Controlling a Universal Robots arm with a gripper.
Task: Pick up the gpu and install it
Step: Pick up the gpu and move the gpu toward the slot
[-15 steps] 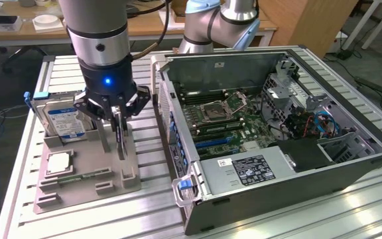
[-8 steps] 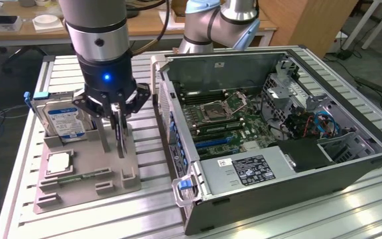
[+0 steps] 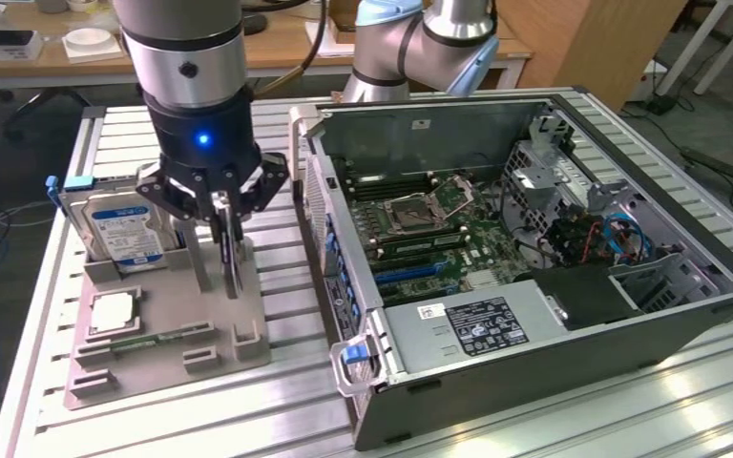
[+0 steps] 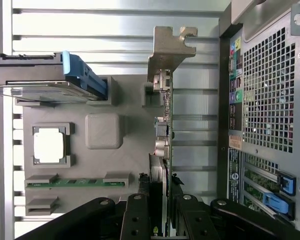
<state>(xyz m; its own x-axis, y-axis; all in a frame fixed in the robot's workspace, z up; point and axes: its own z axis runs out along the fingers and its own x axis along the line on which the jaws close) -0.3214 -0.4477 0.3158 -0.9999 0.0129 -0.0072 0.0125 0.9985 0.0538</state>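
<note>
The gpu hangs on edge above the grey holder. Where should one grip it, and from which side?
Grip the gpu on its upper long edge, pinching the two flat faces, from straight above. It hangs upright above the grey holder, held by its top. The gripper clamps it there, away from the metal bracket.

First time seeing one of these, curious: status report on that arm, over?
Status: pincer closed on gpu. Card upright on edge above grey holder; lifted. Nearby: hard drive, standing apart; open computer case alongside.
</note>
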